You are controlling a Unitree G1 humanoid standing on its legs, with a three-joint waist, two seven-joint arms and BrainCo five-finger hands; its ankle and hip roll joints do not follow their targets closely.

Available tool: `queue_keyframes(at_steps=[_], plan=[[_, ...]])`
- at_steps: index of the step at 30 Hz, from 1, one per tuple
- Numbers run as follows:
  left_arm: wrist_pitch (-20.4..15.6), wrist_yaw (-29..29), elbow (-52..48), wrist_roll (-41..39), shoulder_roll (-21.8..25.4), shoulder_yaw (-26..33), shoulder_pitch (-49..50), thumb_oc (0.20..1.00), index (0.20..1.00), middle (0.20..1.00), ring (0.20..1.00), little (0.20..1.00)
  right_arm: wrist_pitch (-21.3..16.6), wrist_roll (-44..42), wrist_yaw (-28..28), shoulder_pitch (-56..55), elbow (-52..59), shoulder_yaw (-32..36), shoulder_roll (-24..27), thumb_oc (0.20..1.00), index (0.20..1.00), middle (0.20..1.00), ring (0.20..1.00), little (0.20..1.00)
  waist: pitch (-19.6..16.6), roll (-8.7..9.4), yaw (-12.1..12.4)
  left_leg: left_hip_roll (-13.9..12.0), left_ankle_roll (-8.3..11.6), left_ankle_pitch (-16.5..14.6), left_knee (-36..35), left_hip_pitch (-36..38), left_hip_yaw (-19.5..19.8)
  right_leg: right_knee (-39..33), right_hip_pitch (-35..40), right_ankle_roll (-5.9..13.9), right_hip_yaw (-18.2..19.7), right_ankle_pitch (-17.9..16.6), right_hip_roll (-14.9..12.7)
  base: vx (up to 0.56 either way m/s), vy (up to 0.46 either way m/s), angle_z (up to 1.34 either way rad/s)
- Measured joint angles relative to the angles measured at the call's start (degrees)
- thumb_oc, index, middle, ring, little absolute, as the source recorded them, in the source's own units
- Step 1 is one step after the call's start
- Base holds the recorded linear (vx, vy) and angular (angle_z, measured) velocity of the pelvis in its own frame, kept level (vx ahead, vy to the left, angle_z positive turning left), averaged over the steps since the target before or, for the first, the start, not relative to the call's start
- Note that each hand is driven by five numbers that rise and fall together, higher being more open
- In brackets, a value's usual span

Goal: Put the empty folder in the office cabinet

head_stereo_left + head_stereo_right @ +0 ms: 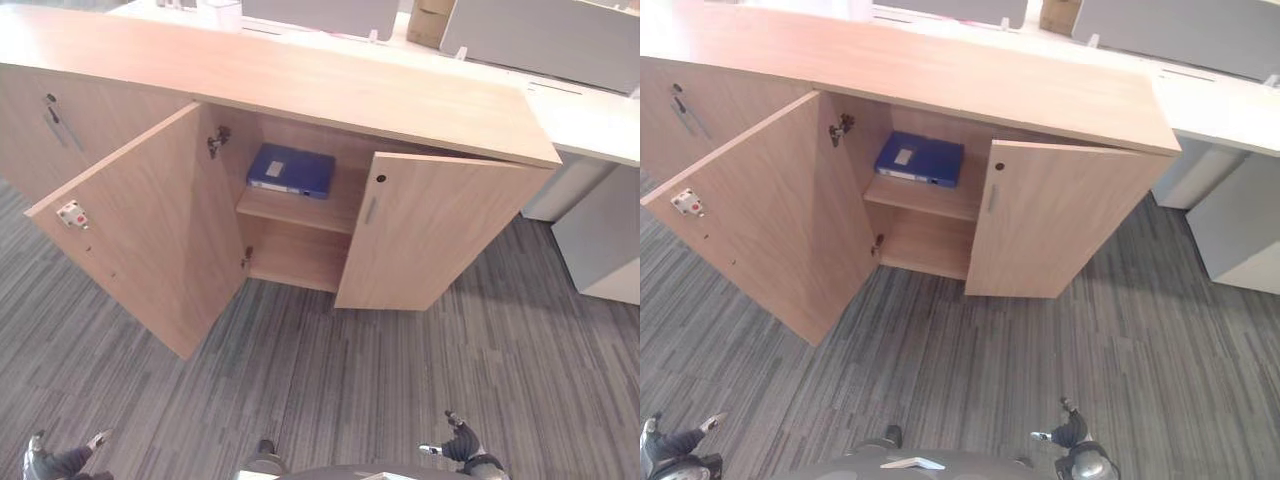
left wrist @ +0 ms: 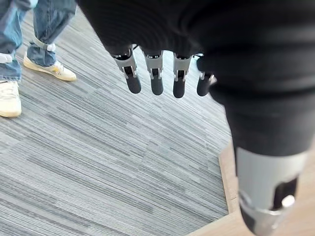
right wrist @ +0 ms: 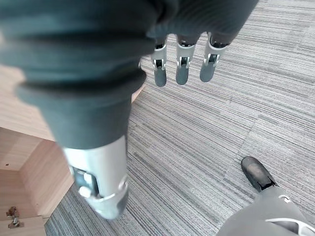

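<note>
Low wooden cabinet (image 1: 300, 85) with both doors open; the left door (image 1: 150, 225) swung wide, the right door (image 1: 430, 230) partly open; a pale latch plate (image 1: 71, 213) near the free edge of the left door, a slim handle (image 1: 371, 209) and a dark keyhole (image 1: 380, 179) on the right door. Blue folder (image 1: 291, 169) lying flat on the upper shelf (image 1: 300, 208) inside the cabinet, toward the left side of the shelf, near the back; a pale label (image 1: 904, 156) on its upper face; the compartment below the shelf holds nothing that can be seen. Grey striped carpet (image 1: 400, 360) in front of the cabinet. My left hand (image 2: 155, 73) hangs over the carpet, well apart from the cabinet, fingers (image 2: 156, 81) straight and relaxed, holding nothing; my right hand (image 3: 182, 64) likewise hangs over the carpet, fingers (image 3: 183, 69) straight, released and holding nothing. A person's legs in blue jeans (image 2: 47, 19) and pale shoes (image 2: 49, 69) stand on the carpet, seen beyond my left hand. Pale desks with grey screens (image 1: 560, 40) behind the cabinet.
</note>
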State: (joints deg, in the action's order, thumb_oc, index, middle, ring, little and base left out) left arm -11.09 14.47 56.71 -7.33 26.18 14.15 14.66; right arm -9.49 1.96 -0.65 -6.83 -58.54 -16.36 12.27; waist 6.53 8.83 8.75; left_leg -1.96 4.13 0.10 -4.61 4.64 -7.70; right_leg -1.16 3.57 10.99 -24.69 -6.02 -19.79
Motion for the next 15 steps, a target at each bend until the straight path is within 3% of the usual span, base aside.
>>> queue_keyframes(at_steps=[3,10,15], plan=[[0.3,0.1,-0.6,1.0,-0.2,0.7,0.9,1.0,1.0,1.0,1.0,1.0,0.2,-0.1,0.0,-2.1,-0.1,0.1,0.2,1.0,1.0,1.0,1.0,1.0,-0.2,-0.29,-0.2,-0.7,0.21,0.1,-0.1,0.7,0.0,-0.5,1.0,-0.11,-0.1,0.1,0.8,0.01,0.063,-0.05],[1.0,0.5,0.0,1.0,4.5,2.0,-0.8,1.0,1.0,1.0,1.0,1.0,1.1,-0.5,0.1,-5.3,0.1,0.2,0.2,1.0,1.0,1.0,1.0,1.0,-0.8,2.94,-0.3,-0.4,0.01,-0.1,-0.4,2.3,-1.3,-0.6,1.7,0.25,0.8,-0.1,0.4,0.01,0.065,-0.1],[1.0,1.3,0.5,1.0,4.9,1.7,-4.0,1.0,1.0,1.0,1.0,1.0,1.0,-0.9,0.1,-5.3,0.1,0.3,0.1,1.0,1.0,1.0,1.0,1.0,-0.6,2.83,-2.4,0.8,-0.57,-0.4,-0.3,3.9,-2.5,1.0,1.0,0.36,2.5,-0.3,-0.7,0.0,0.101,-0.11]])
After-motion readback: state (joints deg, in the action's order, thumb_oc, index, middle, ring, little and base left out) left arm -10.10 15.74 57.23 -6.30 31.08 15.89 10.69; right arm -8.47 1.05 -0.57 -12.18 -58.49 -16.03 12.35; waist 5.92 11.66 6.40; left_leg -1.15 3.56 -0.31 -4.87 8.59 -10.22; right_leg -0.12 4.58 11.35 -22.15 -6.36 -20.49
